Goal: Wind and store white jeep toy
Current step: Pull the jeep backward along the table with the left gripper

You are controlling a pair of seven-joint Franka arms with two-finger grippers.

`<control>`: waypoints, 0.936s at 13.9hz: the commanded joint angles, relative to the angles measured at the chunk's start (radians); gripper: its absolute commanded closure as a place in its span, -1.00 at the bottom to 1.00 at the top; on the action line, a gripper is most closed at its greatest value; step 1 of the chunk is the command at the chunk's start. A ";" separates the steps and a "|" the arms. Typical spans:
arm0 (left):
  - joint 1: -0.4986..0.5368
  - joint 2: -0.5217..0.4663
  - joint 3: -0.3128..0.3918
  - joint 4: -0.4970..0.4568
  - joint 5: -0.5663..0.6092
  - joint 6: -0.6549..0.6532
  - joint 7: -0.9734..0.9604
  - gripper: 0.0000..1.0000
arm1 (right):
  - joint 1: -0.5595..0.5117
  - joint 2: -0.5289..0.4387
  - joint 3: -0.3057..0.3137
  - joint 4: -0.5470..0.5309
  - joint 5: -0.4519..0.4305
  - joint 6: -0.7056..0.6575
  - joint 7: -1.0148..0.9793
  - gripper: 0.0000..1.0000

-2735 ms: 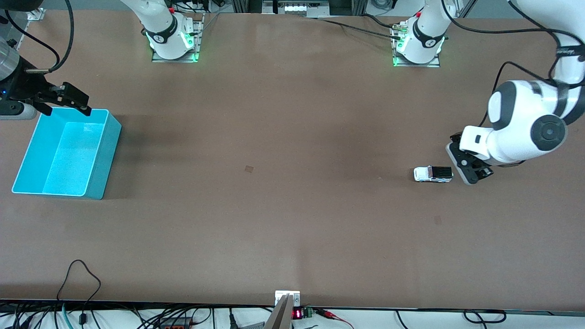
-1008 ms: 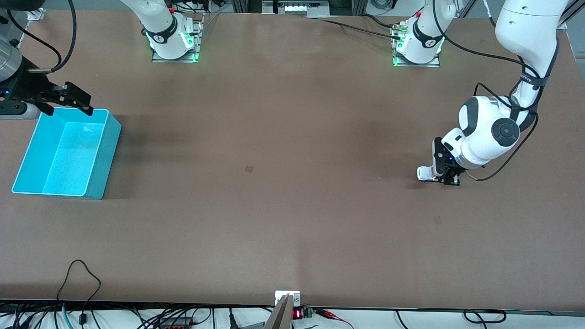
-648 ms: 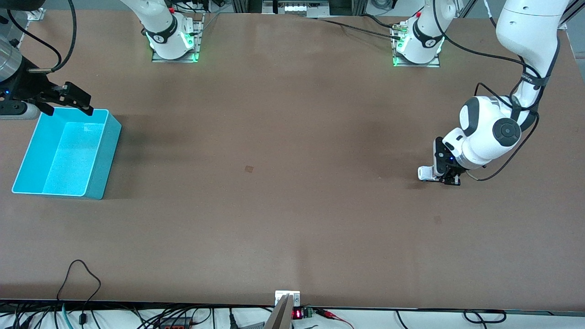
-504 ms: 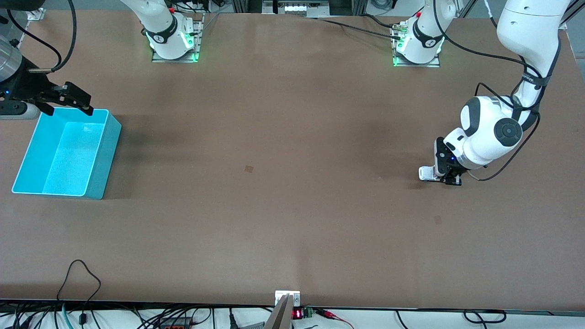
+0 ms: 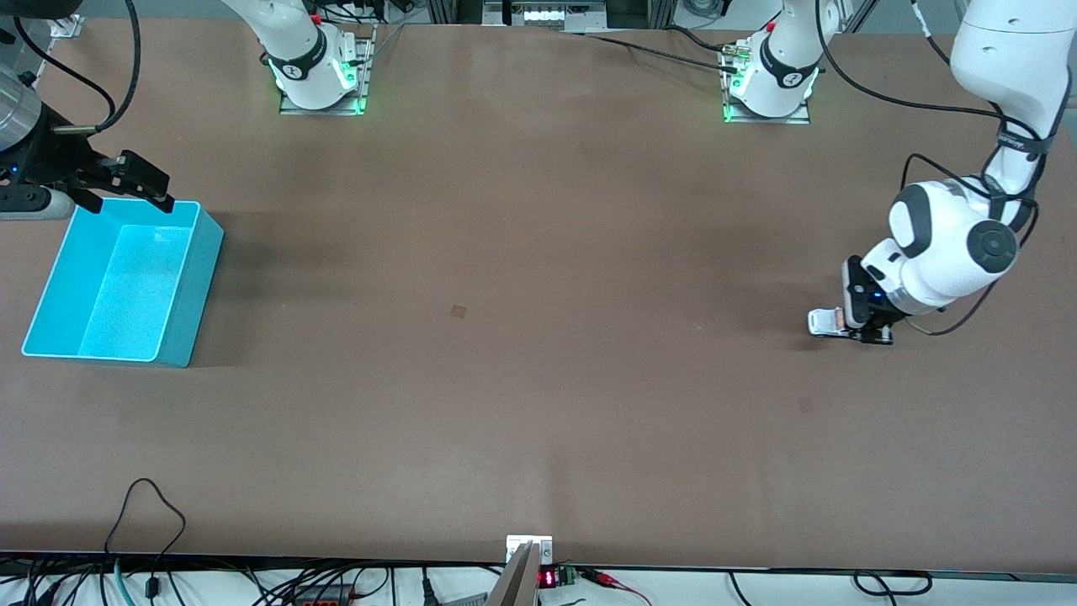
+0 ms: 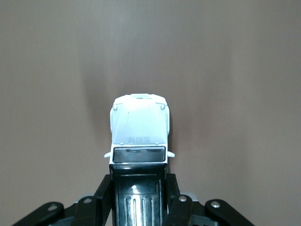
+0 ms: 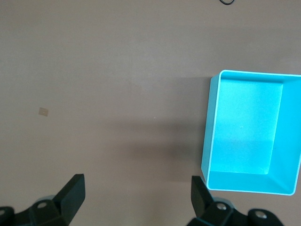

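The white jeep toy (image 5: pixel 826 323) is a tiny white car with a black roof. It sits on the brown table toward the left arm's end. My left gripper (image 5: pixel 867 327) is shut on its rear half, low at the table. In the left wrist view the jeep (image 6: pixel 139 123) points away from the camera, its black roof between my fingers (image 6: pixel 104 193). The turquoise bin (image 5: pixel 50 278) stands empty at the right arm's end. My right gripper (image 5: pixel 126 189) is open and empty, hovering over the bin's edge nearest the bases. The bin also shows in the right wrist view (image 7: pixel 214 141).
The arm bases (image 5: pixel 320 71) stand along the table edge farthest from the front camera. Cables (image 5: pixel 151 505) lie at the table's front edge. A small square mark (image 5: pixel 458 311) is on the table's middle.
My left gripper came down over the jeep and closed on it. It has since drawn the jeep along the table toward the left arm's end. The right arm has not moved.
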 commanded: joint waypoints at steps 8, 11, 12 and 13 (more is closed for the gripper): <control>0.160 0.178 0.000 0.118 0.012 -0.001 0.126 0.46 | 0.000 -0.003 0.000 0.012 0.018 -0.014 -0.016 -1.00; 0.188 0.208 0.000 0.153 0.012 -0.001 0.175 0.46 | 0.000 -0.003 0.000 0.012 0.018 -0.014 -0.016 -1.00; 0.194 0.212 0.000 0.156 0.012 -0.001 0.182 0.45 | 0.000 -0.003 0.000 0.012 0.018 -0.014 -0.016 -1.00; 0.203 0.213 0.000 0.161 0.012 -0.001 0.185 0.44 | 0.000 -0.003 0.000 0.012 0.018 -0.014 -0.016 -1.00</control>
